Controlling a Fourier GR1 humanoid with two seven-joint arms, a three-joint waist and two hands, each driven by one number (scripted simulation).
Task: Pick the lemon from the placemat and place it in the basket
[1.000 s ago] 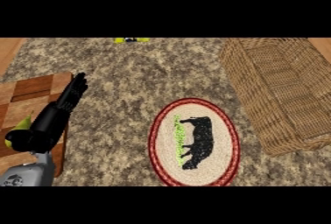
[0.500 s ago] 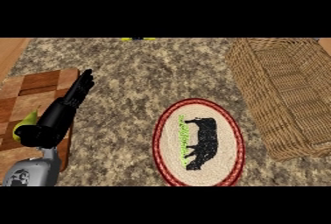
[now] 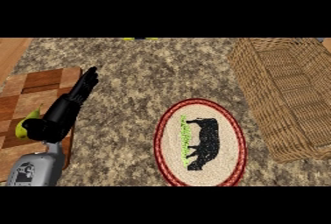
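So my left hand [image 3: 68, 109] has slid a bit further up over the checkered wooden cutting board [image 3: 32, 92] since a moment ago, fingers straight and holding nothing. The basket [image 3: 284, 92] has drifted toward the right edge of view. A yellow-green thing [image 3: 27, 127], probably the lemon, peeks out beside my wrist on the board, not on the oval placemat [image 3: 200, 142]. That mat's woven, red-rimmed, with a black animal silhouette. The wicker basket sits beside it on the speckled granite counter [image 3: 129, 70], lots of bare counter between.

Checkered wooden board [image 3: 35, 94], speckled counter [image 3: 142, 83]
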